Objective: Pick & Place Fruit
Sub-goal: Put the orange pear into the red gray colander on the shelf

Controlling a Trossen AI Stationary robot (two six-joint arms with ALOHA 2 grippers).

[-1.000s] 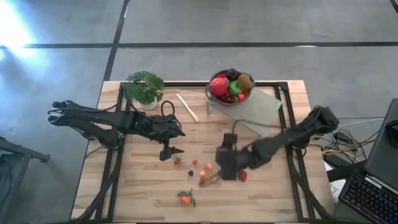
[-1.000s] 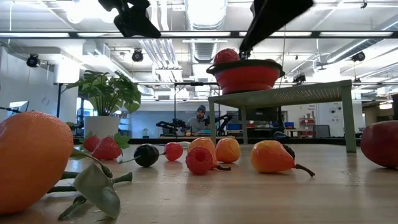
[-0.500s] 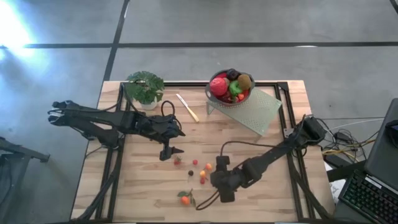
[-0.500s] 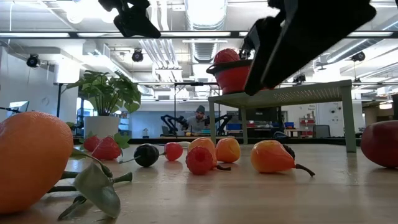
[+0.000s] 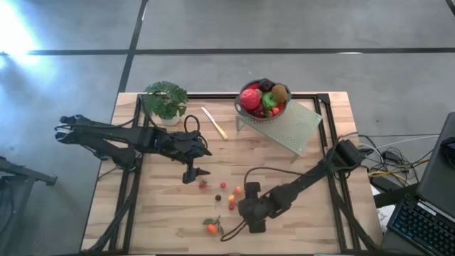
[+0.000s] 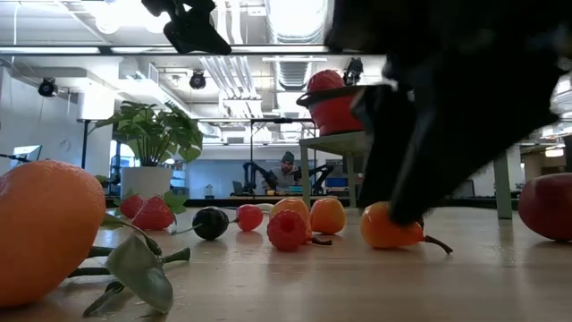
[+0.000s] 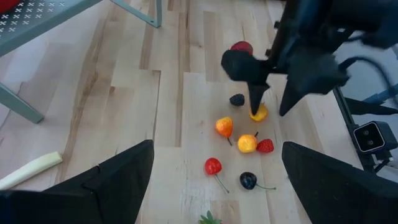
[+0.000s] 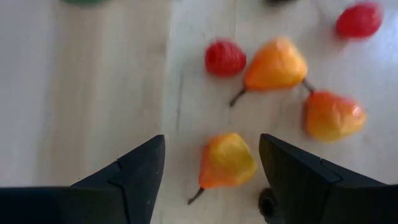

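Several small orange and red berries [image 5: 231,198] lie on the wooden table, with a dark one [image 7: 248,180] and two strawberries [image 6: 154,213] among them. A leafy tangerine [image 5: 212,227] rests nearer the near edge. My right gripper [image 8: 211,138] is open and low over the table, its fingers standing on either side of an orange pear-shaped berry [image 8: 227,160] without touching it. My left gripper [image 5: 195,173] hangs open above the table, left of the berries. A bowl [image 5: 264,99] of red and green fruit stands on a green rack.
A potted plant [image 5: 166,99] and a pale knife [image 5: 214,123] sit toward the far left. The green rack [image 5: 302,126] occupies the far right. A red fruit [image 6: 547,206] lies on the table right of the berries. Bare wood stretches along the near edge.
My right gripper has swung toward the table's near edge and left, and has come down from high above the table until its open fingers straddle the orange berry. The fruit has not moved.
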